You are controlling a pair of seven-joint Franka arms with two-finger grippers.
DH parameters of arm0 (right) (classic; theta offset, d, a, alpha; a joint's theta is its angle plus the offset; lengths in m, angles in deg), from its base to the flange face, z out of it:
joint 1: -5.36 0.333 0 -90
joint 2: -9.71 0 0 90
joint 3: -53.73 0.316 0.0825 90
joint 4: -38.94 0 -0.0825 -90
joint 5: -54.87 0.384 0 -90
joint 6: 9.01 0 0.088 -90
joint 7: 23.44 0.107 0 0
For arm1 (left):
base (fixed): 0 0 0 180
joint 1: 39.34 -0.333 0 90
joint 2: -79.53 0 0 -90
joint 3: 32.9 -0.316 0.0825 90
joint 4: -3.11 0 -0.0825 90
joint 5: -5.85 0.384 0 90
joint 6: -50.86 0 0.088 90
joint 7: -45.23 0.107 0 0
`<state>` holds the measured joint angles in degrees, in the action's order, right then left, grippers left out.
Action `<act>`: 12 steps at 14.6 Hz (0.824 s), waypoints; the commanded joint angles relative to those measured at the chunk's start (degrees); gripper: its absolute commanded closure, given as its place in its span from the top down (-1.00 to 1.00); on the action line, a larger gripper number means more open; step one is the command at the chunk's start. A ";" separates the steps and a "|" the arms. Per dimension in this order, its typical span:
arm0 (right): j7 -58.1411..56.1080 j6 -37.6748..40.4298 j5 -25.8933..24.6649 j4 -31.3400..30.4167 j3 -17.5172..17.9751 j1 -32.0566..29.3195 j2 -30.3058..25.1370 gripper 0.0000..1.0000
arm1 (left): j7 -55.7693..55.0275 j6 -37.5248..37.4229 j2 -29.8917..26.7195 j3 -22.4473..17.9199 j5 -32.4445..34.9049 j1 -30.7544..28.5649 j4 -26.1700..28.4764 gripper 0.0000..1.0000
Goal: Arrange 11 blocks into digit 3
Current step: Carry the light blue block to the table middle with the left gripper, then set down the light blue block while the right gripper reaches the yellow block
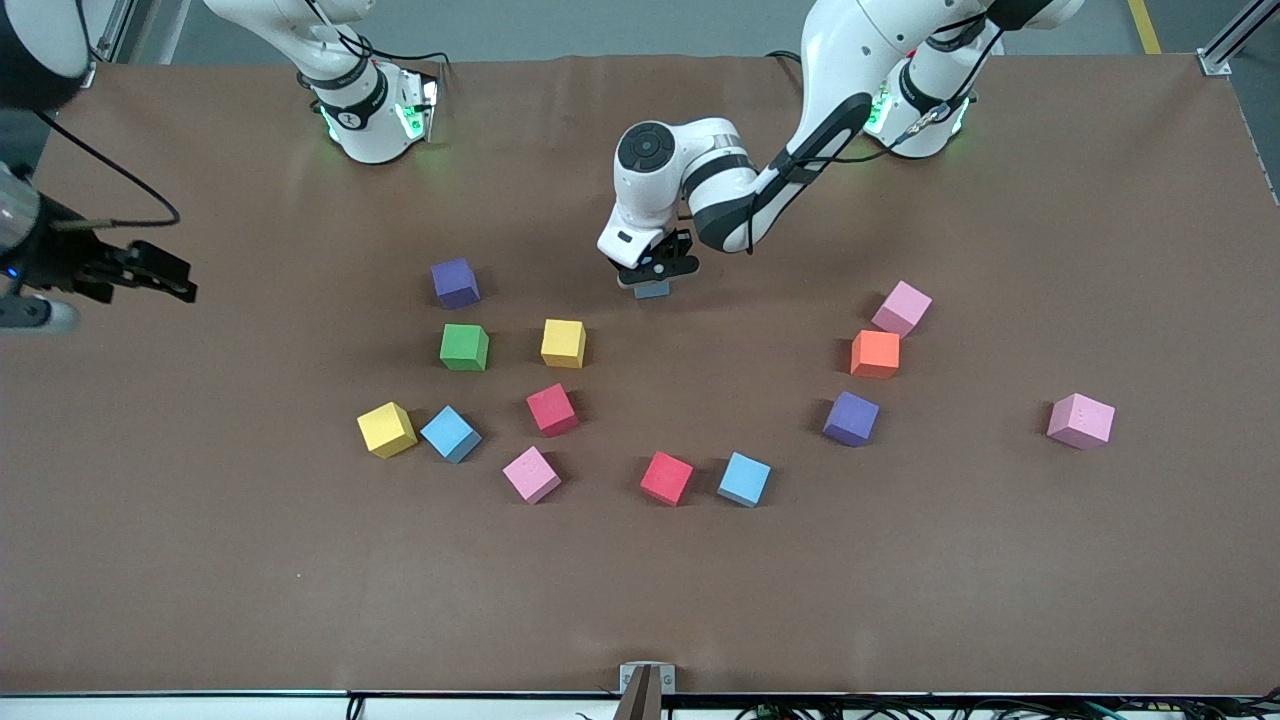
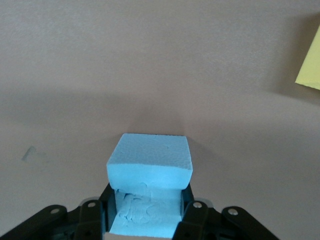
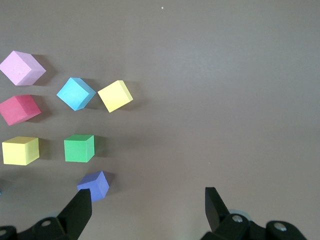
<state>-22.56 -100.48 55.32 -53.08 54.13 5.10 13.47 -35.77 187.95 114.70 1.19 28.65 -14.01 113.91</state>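
1. the worktop (image 1: 900, 580) is covered by a plain matte brown sheet, lightly creased, with a grey floor past its edge by the arm bases and a metal frame at the corners.
2. no brand, label or writing can be read anywhere.
3. landmark: the green cube (image 1: 464, 347). the left gripper (image 1: 655, 277) is low over the bare sheet, toward the left arm's end from the green cube, its fingers (image 2: 192, 220) pinching a light blue block (image 2: 150, 165).
4. the right gripper (image 1: 160, 275) is moving in the air, toward the right arm's end from the green cube, fingers (image 3: 80, 212) spread with nothing between them.
5. the other blocks lie scattered and apart, no figure formed: a purple block (image 1: 455, 282) just farther from the front camera than the green cube, a yellow block (image 1: 563, 343) beside it, a second yellow block (image 1: 386, 429) and a blue block (image 1: 450, 433) nearer the camera.
6. an orange block (image 1: 875, 353) and a pink block (image 1: 901, 307) lie well toward the left arm's end.
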 commanded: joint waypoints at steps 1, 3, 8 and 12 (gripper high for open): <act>9.10 -1.86 0.35 0.53 0.48 3.06 2.20 1.00 | 4.51 -1.12 1.30 0.02 1.20 0.78 -1.81 -0.40; 14.30 -3.70 0.61 0.53 0.57 6.22 4.05 1.00 | 5.94 -1.12 1.83 0.02 1.20 0.78 -1.90 -0.29; 25.39 -10.47 2.02 0.36 0.57 14.75 11.42 1.00 | 5.59 -1.21 2.36 -0.16 1.20 1.04 -3.30 1.00; 35.14 -21.97 2.72 -3.76 0.48 21.60 16.00 1.00 | 5.33 -6.89 0.87 -0.33 1.37 0.43 -8.73 1.00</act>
<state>8.26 -117.73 57.33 -54.34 55.06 23.70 28.27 -30.20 186.03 116.02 0.87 28.67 -13.71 109.85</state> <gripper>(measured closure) 0.000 0.013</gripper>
